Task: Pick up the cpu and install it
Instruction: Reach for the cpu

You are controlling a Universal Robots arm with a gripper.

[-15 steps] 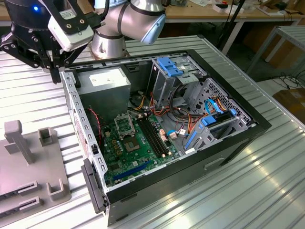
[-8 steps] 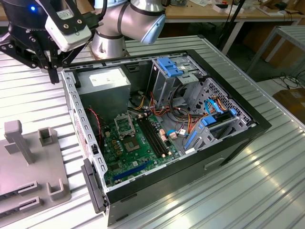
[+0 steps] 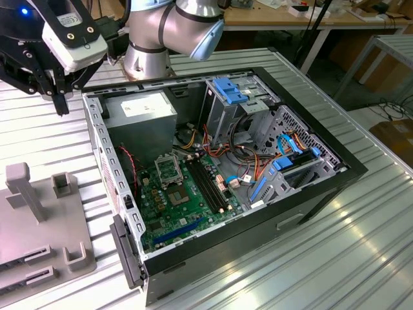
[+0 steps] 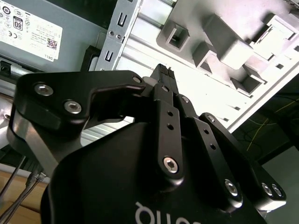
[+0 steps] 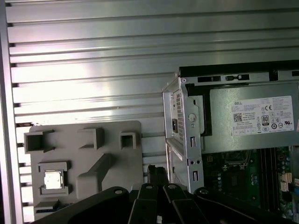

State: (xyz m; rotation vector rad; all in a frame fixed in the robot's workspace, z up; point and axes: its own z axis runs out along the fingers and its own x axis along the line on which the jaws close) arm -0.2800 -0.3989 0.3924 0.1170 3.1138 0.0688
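At the exterior view's left, a grey fixture plate [image 3: 29, 248] lies on the slatted metal table [image 3: 361, 258]. In the first wrist view the cpu [image 5: 53, 179] sits flat in one of the plate's square recesses. It is a small thin square with a pale silver-grey face (glare brightens it). The gripper [image 3: 58, 97] hangs above the table beside the case's corner, well apart from the cpu, its fingers pressed together on nothing. Further right stands the open computer case [image 3: 335, 174] with its green board [image 3: 174, 213].
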